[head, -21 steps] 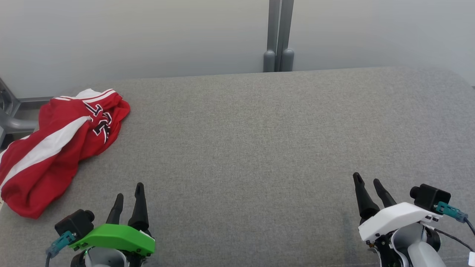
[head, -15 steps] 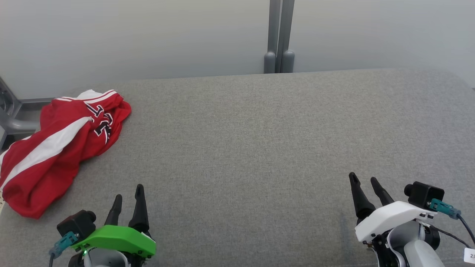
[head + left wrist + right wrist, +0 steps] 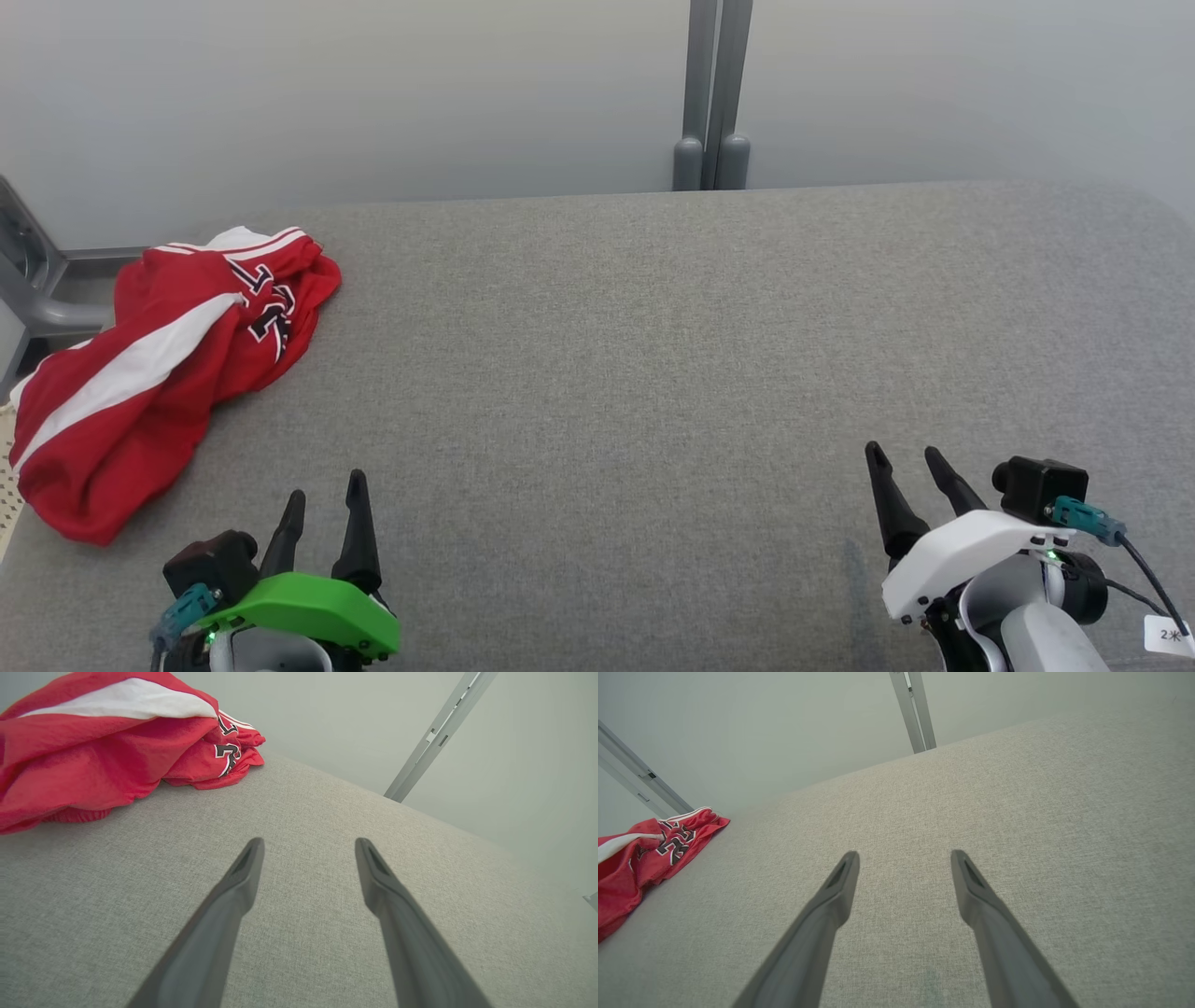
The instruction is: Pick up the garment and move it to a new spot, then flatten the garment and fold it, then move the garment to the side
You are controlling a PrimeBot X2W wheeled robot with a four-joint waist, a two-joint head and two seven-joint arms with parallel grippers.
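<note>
A crumpled red garment (image 3: 159, 373) with a white stripe and dark lettering lies bunched at the left edge of the grey fabric surface (image 3: 653, 373). The left wrist view has the garment (image 3: 93, 760) at its upper left; the right wrist view has the garment (image 3: 635, 863) at its far left. My left gripper (image 3: 325, 485) stands open at the lower left, a short way right of and below the garment, holding nothing. My right gripper (image 3: 906, 455) stands open at the lower right, far from the garment, also holding nothing.
A grey double post (image 3: 714, 93) rises behind the surface's far edge against a pale wall. A grey metal frame (image 3: 33, 280) stands just past the left edge, behind the garment. The garment hangs partly over that left edge.
The whole head picture has shifted slightly right and down, so the camera moved. Both grippers sit a little lower in the view; the garment lies as before.
</note>
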